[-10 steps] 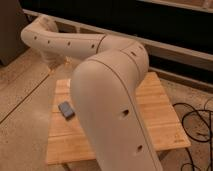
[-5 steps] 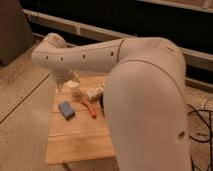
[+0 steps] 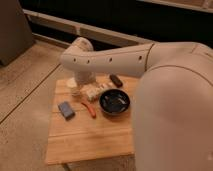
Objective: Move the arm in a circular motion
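Note:
The cream-white arm [image 3: 150, 65] fills the right side of the camera view and reaches left across the wooden table [image 3: 85, 142]. Its rounded elbow [image 3: 79, 55] with a row of small dark holes hangs over the table's far left part. The wrist drops down from the elbow, and the gripper [image 3: 76, 90] is below it, well above the table's back left part.
On the table lie a dark bowl [image 3: 114, 102], a blue-grey block [image 3: 66, 110], a red-orange tool [image 3: 89, 109], a pale packet [image 3: 95, 91] and a dark object [image 3: 116, 80]. Speckled floor lies to the left, with a dark wall behind.
The arm has swung to the right, uncovering the bowl and more of the table. The elbow now sits further right in the view.

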